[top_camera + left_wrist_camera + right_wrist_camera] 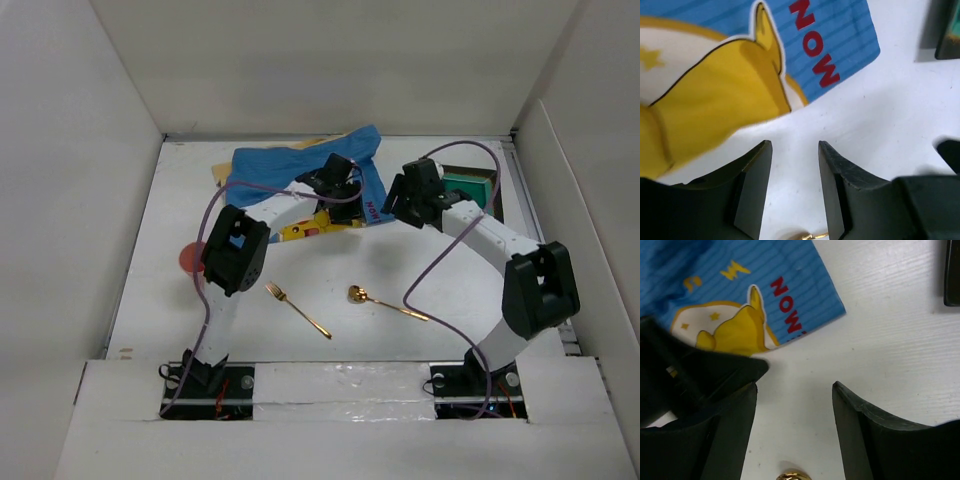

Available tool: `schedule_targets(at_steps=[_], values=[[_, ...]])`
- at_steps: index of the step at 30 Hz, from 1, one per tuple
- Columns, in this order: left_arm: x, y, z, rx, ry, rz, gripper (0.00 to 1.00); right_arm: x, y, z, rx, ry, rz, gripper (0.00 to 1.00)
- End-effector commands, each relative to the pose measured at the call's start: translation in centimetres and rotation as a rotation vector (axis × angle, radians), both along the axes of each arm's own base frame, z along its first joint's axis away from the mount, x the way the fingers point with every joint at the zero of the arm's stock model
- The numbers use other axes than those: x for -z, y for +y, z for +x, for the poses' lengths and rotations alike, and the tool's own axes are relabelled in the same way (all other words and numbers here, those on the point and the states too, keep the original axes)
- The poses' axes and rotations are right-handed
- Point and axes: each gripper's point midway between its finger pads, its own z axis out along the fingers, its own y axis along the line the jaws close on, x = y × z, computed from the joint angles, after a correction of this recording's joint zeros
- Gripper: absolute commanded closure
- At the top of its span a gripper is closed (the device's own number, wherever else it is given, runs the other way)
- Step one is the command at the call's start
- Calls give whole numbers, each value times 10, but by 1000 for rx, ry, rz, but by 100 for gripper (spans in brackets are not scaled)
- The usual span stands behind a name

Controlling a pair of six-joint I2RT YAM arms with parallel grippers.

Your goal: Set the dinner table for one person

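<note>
I see the plain white matte dinner table (420,255) filling the walled bay, arm bases at its near edge; roughly square from above, can't call a long axis; blue cartoon-printed cloth placemat (265,165) lies crumpled far-centre; gold fork (297,309) and gold spoon (385,303) near-centre, handles pointing near-right; left gripper (795,145) and right gripper (795,387) both gape, empty, over bare table beside the mat; the wrist views and the top view show its red "NOW" print.
</note>
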Motion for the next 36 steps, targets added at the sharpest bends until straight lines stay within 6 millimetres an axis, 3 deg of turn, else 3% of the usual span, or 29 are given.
schedule_targets(at_steps=[1, 2, 3, 4, 6, 7, 8, 13, 19, 21, 25, 26, 29, 30, 32, 33, 36], values=[[-96, 47, 27, -201, -229, -6, 60, 11, -12, 15, 93, 0, 36, 33], [-104, 82, 26, -307, -272, 35, 60, 28, -11, 19, 103, 34, 47, 33], [-104, 83, 26, -308, -273, 36, 60, 28, -16, 21, 122, 35, 53, 33], [-85, 103, 20, -366, -267, 111, 57, 34, -15, 23, 127, 47, 57, 33], [-91, 133, 19, -456, -282, 124, 56, 49, -15, 30, 155, 74, 79, 33], [-72, 150, 11, -495, -258, 175, 55, 54, -19, 35, 176, 83, 83, 33], [-74, 160, 8, -527, -262, 176, 54, 59, -22, 38, 198, 94, 86, 33], [-42, 213, -10, -687, -180, 224, 53, 85, -19, 58, 259, 143, 113, 36], [-28, 230, -22, -747, -139, 244, 44, 94, -15, 65, 323, 170, 153, 46], [-22, 235, -27, -759, -121, 265, 42, 100, -12, 68, 322, 190, 184, 57], [-20, 246, -37, -781, -121, 308, 41, 92, -22, 72, 363, 190, 199, 98], [-16, 250, -44, -781, -115, 321, 41, 74, -27, 68, 373, 133, 208, 100], [-9, 251, -52, -773, -98, 324, 40, 68, -44, 63, 398, 119, 214, 100], [-5, 250, -55, -771, -86, 317, 40, 52, -45, 60, 382, 84, 218, 100], [1, 250, -61, -770, -70, 311, 40, 47, -57, 54, 391, 70, 210, 100], [4, 250, -65, -768, -62, 307, 40, 54, -59, 43, 380, 89, 196, 100], [10, 253, -73, -777, -45, 306, 41, 45, -59, 30, 353, 73, 201, 99]])
